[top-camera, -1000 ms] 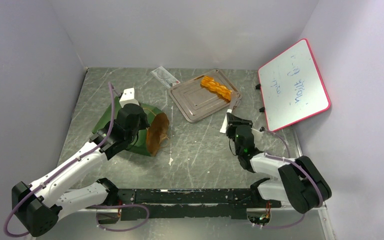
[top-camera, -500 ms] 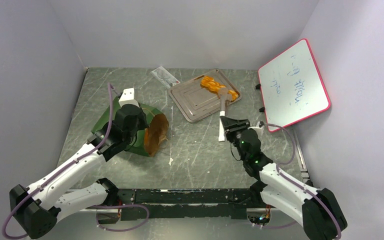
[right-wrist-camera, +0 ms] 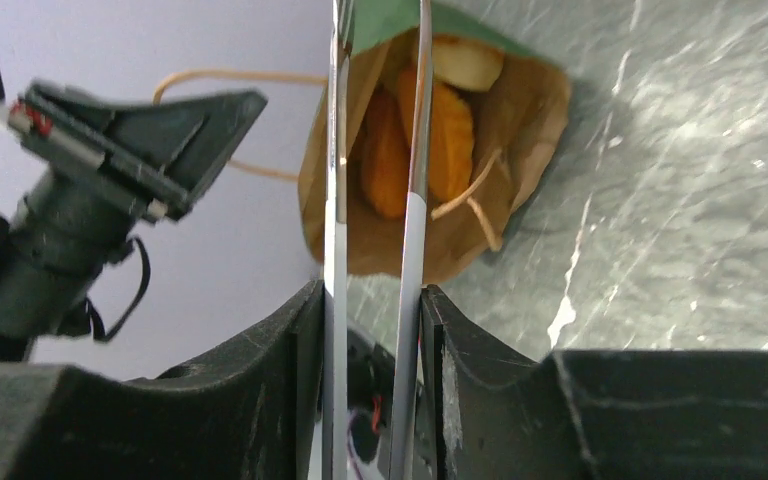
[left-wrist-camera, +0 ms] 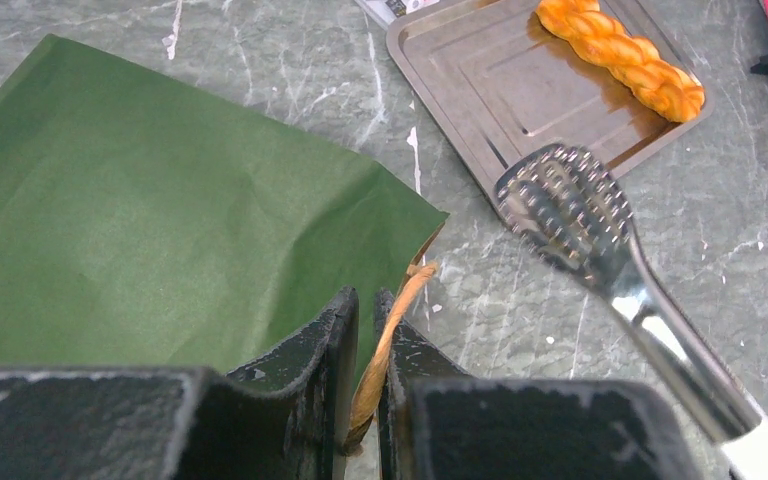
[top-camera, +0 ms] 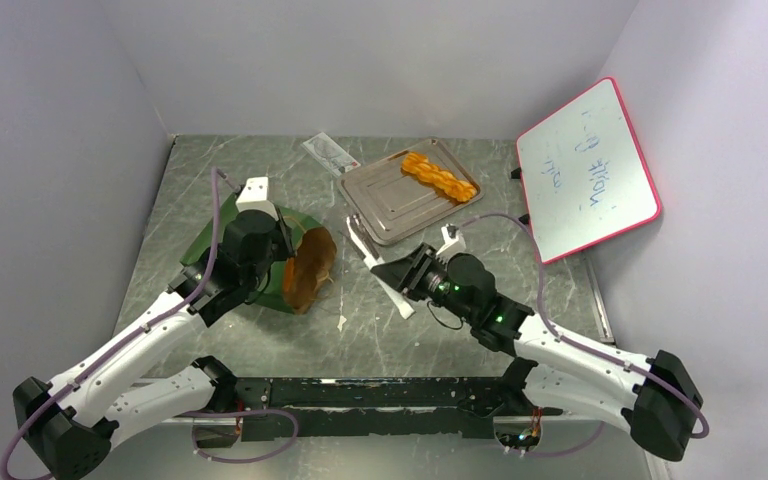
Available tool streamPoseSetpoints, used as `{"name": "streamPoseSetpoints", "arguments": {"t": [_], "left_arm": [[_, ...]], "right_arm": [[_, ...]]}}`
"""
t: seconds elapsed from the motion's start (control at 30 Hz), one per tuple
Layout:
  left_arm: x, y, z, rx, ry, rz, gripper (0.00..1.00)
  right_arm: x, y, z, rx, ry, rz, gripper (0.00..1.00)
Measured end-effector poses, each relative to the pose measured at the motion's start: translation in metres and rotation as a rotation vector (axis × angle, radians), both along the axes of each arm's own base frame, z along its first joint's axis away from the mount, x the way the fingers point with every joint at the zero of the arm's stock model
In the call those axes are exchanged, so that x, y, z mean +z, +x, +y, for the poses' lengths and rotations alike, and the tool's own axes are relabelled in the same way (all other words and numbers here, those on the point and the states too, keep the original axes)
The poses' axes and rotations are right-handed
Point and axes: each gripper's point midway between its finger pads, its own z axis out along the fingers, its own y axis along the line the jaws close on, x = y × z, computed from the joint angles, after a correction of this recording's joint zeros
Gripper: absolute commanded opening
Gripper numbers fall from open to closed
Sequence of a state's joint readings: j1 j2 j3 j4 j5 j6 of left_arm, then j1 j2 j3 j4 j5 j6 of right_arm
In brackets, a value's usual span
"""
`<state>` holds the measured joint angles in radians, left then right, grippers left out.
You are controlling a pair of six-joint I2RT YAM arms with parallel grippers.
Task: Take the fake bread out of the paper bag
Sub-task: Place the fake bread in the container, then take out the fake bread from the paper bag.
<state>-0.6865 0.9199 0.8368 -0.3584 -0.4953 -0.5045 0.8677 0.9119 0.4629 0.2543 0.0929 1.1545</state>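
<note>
The dark green paper bag [top-camera: 203,250] lies on its side, its brown mouth [top-camera: 310,268] facing right. My left gripper [left-wrist-camera: 368,320] is shut on the bag's tan handle [left-wrist-camera: 400,305], above the green side [left-wrist-camera: 140,210]. My right gripper [right-wrist-camera: 375,300] is shut on metal tongs [top-camera: 380,270] with white handles, whose tips point past the bag's mouth. In the right wrist view two orange bread pieces [right-wrist-camera: 385,150] and a pale bun [right-wrist-camera: 465,62] lie inside the bag [right-wrist-camera: 535,110], seen between the tong arms [right-wrist-camera: 336,200]. A braided bread stick [top-camera: 440,176] lies on the metal tray [top-camera: 385,205].
A pink-framed whiteboard [top-camera: 585,170] leans on the right wall. A small clear packet [top-camera: 328,153] lies behind the tray. Grey walls close in the left, back and right of the table. The tong head [left-wrist-camera: 560,205] shows in the left wrist view.
My right arm has swung left from beside the tray, carrying the tongs to the bag's mouth. The left gripper has stayed on the handle.
</note>
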Motion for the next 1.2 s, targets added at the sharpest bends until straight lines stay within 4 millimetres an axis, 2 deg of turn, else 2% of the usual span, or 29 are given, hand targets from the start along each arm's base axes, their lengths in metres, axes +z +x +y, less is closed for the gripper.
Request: {"name": "streamPoseSetpoints", "arguments": {"t": [0.13, 0.47, 0.6, 0.87, 1.03, 1.2], "left_arm": [[-0.001, 0.0, -0.001, -0.004, 0.0, 0.003, 0.07], [-0.003, -0.001, 0.0, -0.01, 0.02, 0.008, 0.07], [-0.003, -0.001, 0.0, -0.013, 0.024, 0.009, 0.07], [-0.005, -0.001, -0.001, -0.024, 0.029, 0.014, 0.07], [-0.005, -0.002, -0.004, -0.038, 0.026, 0.017, 0.07], [-0.005, -0.003, -0.006, -0.049, 0.021, 0.02, 0.07]], "right_arm": [[0.0, -0.021, 0.014, 0.098, -0.036, -0.001, 0.36], [-0.023, -0.071, 0.023, 0.259, -0.103, 0.055, 0.35], [-0.035, -0.084, 0.031, 0.314, -0.125, 0.08, 0.35], [-0.078, -0.091, 0.05, 0.381, -0.198, 0.169, 0.37], [-0.093, -0.09, 0.061, 0.402, -0.205, 0.192, 0.39], [-0.099, -0.086, 0.072, 0.41, -0.201, 0.199, 0.4]]}}
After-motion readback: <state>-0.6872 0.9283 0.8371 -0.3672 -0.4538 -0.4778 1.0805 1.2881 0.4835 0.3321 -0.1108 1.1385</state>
